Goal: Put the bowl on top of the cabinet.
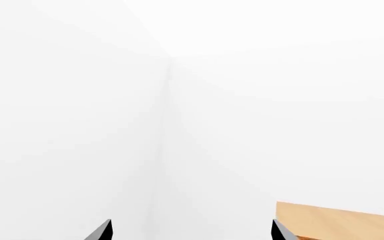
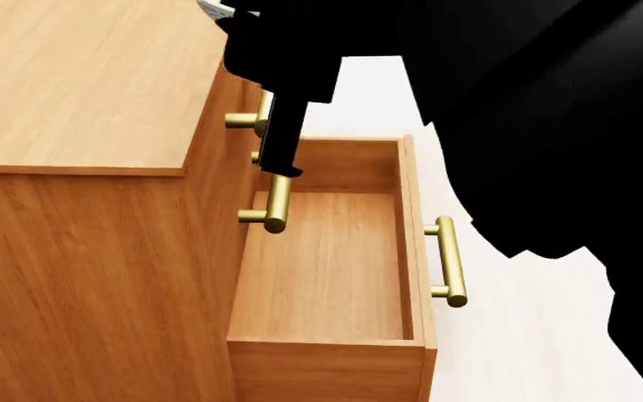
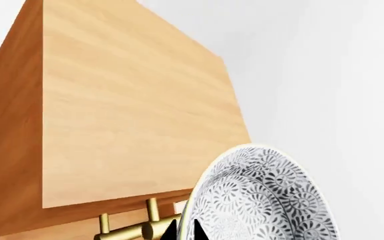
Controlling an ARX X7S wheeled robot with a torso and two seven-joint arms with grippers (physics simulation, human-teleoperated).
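Tilting bowl — rim toward cabinet

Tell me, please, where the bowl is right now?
The bowl shows mainly in the right wrist view, at the right gripper, tilted, beside the cabinet just above a brass handle, not on its top.

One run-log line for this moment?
right gripper: holding bowl | cabinet top: bare | drawer: open, empty | left gripper: open, empty
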